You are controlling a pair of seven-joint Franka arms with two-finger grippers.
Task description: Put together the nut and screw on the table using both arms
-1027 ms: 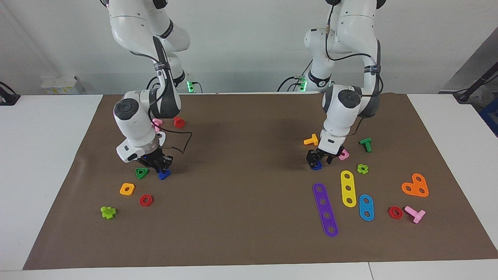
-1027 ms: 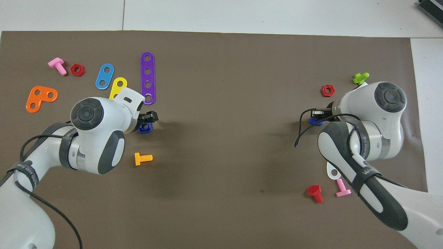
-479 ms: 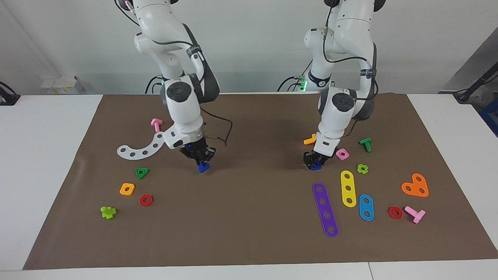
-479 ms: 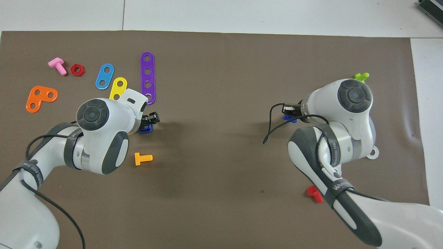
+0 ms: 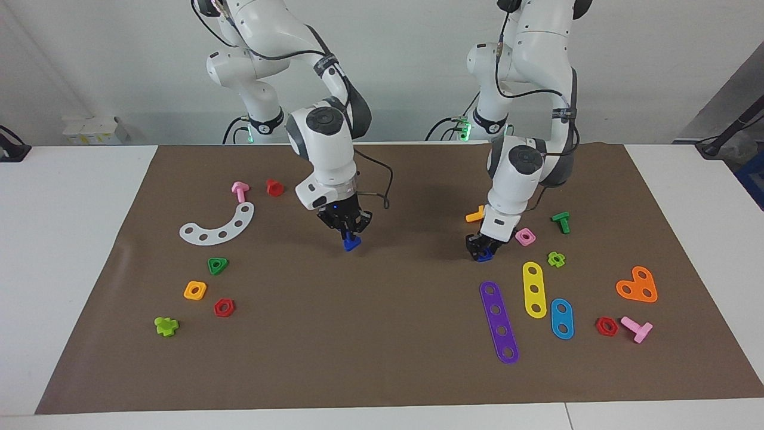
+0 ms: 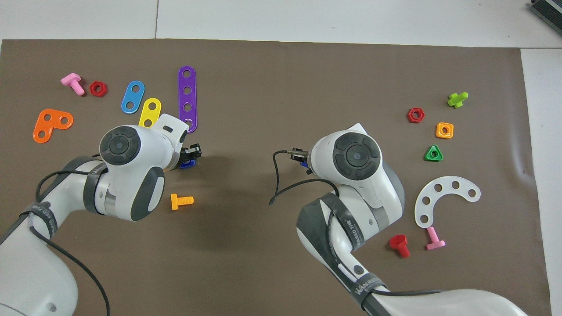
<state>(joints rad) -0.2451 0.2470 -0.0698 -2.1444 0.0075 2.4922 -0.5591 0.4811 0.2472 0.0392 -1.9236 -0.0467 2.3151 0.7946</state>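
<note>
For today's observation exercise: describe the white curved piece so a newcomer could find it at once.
Start at the brown mat of the table and go toward the right arm's end. There the white curved strip lies flat, beside a pink screw and a red screw. It alone is white, arc-shaped, with a row of holes.

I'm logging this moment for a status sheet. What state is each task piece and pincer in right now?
right pincer: shut on the screw, raised over the middle of the mat.
screw: held, lifted clear of the mat.
left pincer: low at the mat, closing on the nut.
nut: not yet gripped, at mat level beside the pink square nut.
table: brown mat lying flat on it.
</note>
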